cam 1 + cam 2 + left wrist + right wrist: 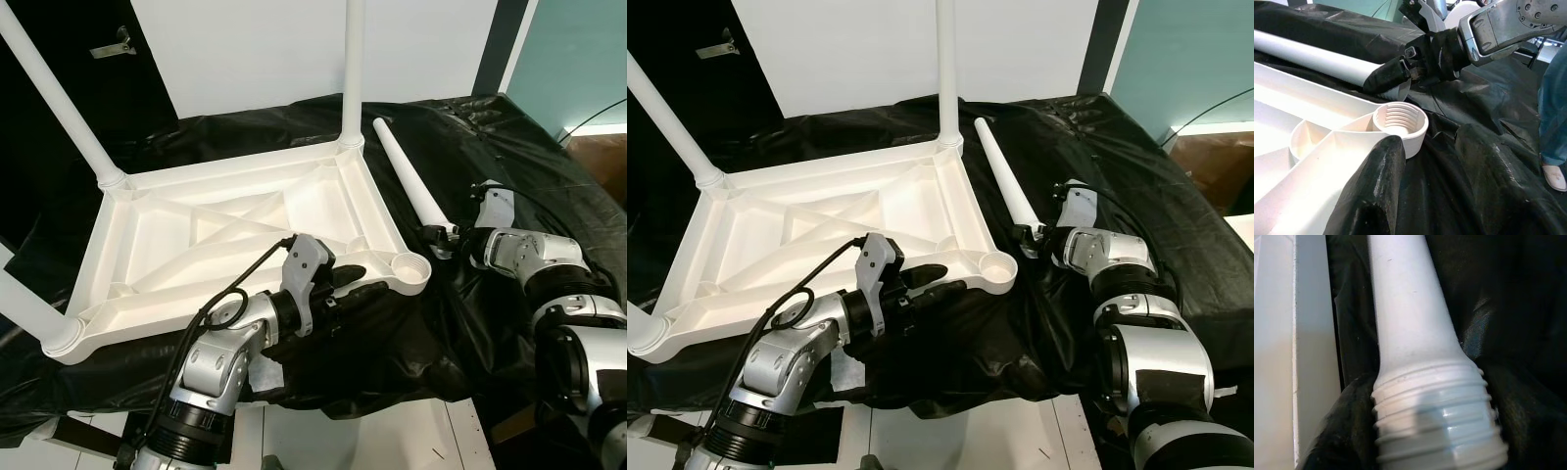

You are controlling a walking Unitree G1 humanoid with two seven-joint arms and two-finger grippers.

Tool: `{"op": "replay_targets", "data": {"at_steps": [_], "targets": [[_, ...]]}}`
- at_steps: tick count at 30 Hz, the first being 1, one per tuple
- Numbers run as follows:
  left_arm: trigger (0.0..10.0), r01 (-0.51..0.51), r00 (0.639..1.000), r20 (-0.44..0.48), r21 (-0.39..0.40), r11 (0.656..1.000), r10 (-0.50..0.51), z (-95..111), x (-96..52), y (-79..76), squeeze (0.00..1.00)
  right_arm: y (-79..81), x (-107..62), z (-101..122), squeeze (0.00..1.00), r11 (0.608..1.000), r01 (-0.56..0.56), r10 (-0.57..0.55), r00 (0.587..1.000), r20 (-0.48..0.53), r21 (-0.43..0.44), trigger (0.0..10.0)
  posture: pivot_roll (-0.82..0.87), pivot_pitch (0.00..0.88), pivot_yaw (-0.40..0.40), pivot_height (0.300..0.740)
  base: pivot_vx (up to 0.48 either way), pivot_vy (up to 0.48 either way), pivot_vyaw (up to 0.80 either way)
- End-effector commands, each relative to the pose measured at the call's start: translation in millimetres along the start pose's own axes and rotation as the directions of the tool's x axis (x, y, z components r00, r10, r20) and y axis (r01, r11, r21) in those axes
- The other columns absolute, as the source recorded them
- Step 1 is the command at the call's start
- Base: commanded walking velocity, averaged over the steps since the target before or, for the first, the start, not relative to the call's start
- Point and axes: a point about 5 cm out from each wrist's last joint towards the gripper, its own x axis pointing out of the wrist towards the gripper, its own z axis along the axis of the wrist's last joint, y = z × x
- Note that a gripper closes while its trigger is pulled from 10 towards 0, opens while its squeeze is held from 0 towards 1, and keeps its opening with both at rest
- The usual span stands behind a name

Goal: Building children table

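Observation:
The white table top [245,168] lies upside down on a surface draped in black cloth. Three white legs stand screwed in: back left [59,108], back right [353,69] and front left [20,308]. The front right socket [411,266] is an empty threaded ring. A loose white leg [407,176] lies on the cloth to the right of the table, and my right gripper [441,238] is shut on its threaded end [1435,431], close beside the socket. My left gripper [367,292] is open at the table's front rim, just left of the socket [1400,122], one finger [1371,186] over the rim.
Crumpled black cloth [509,147] covers the whole surface and hangs over its front edge. Behind are a white wall and a dark door with a handle [113,44]. A patch of brown floor is at the far right. A person's leg and shoe [1552,122] stand beyond the surface.

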Motion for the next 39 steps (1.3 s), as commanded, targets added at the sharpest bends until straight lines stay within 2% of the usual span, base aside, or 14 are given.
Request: {"op": "replay_targets", "data": {"at_steps": [1,11,12,13,15,17,19,21,22,23,28,29,30,39], "targets": [[10.0,-0.042,0.999,-0.017,-0.005,0.999,0.042,-3,-0.6,1.8,0.0,0.6,3.8,-15,0.0,1.0,0.015,-0.015,0.998,-0.061,0.004,0.0,-0.06,0.029,0.046,0.74,0.0,0.0,0.0],[10.0,-0.039,0.999,-0.018,-0.01,0.999,0.039,-5,1.7,2.7,0.0,8.0,1.4,-11,0.0,0.987,0.094,-0.088,0.995,0.051,-0.129,0.0,-0.09,0.026,0.054,0.74,0.0,0.0,0.0],[10.0,-0.034,0.999,-0.006,-0.022,0.999,0.034,-5,3.3,3.2,0.0,11.6,-1.6,-9,0.0,0.975,0.154,-0.134,0.982,0.134,-0.159,0.0,-0.1,0.026,0.058,0.74,0.0,0.0,0.0],[10.0,-0.034,0.999,-0.006,-0.022,0.999,0.034,-5,3.3,3.2,0.0,11.6,-1.6,-9,0.0,0.975,0.154,-0.134,0.982,0.134,-0.159,0.0,-0.1,0.026,0.058,0.74,0.0,0.0,0.0],[10.0,-0.037,0.998,0.057,-0.073,0.997,0.041,0,5.6,9.2,0.0,18.3,-12.5,-9,0.0,0.905,0.344,-0.254,0.91,0.329,-0.252,0.0,-0.12,0.029,0.064,0.74,0.0,0.0,0.0],[10.0,-0.037,0.998,0.057,-0.073,0.997,0.041,0,5.6,9.2,0.0,18.3,-12.5,-9,0.0,0.905,0.344,-0.254,0.91,0.329,-0.252,0.0,-0.12,0.029,0.064,0.74,0.0,0.0,0.0],[10.0,-0.039,0.986,0.152,-0.16,0.986,0.063,9,6.4,18.9,0.0,28.0,-21.8,-29,0.0,0.828,0.487,-0.336,0.828,0.449,-0.278,0.0,-0.13,0.031,0.069,0.74,0.0,0.0,0.0],[10.0,-0.035,0.982,0.175,-0.182,0.983,0.068,12,6.5,20.8,0.0,30.2,-23.7,-35,0.0,0.811,0.511,-0.348,0.813,0.468,-0.284,0.0,-0.13,0.031,0.069,0.74,0.0,0.0,0.0],[10.0,-0.017,0.974,0.218,-0.214,0.977,0.065,16,6.3,22.1,0.11,32.6,-26.0,-43,0.0,0.789,0.539,-0.361,0.795,0.487,-0.295,0.0,-0.13,0.031,0.071,0.74,0.0,0.0,0.0],[10.0,0.004,0.962,0.264,-0.249,0.968,0.064,21,6.2,23.4,1.0,34.8,-28.8,-48,0.0,0.761,0.569,-0.368,0.774,0.516,-0.311,0.0,-0.15,0.031,0.075,0.74,0.0,0.0,0.0],[10.0,0.058,0.94,0.338,-0.295,0.954,0.047,29,6.3,23.9,1.0,42.2,-36.3,-51,0.0,0.694,0.63,-0.348,0.717,0.605,-0.348,0.0,-0.15,0.03,0.077,0.74,0.0,0.0,0.0],[10.0,0.067,0.937,0.347,-0.307,0.949,0.046,31,7.5,24.0,0.92,48.2,-38.4,-48,0.0,0.673,0.634,-0.302,0.705,0.641,-0.381,0.0,-0.15,0.028,0.078,0.74,0.0,0.0,0.0],[10.0,0.077,0.937,0.347,-0.332,0.94,0.046,31,10.1,24.5,0.0,57.8,-42.7,-42,0.0,0.637,0.64,-0.214,0.682,0.699,-0.429,0.0,-0.15,0.027,0.078,0.74,0.0,0.0,0.0],[10.0,0.078,0.944,0.325,-0.381,0.921,0.054,28,15.1,26.4,0.0,74.2,-57.7,-35,0.0,0.578,0.658,-0.05,0.619,0.784,-0.483,0.0,-0.15,0.027,0.076,0.74,0.0,0.0,0.0]]}}
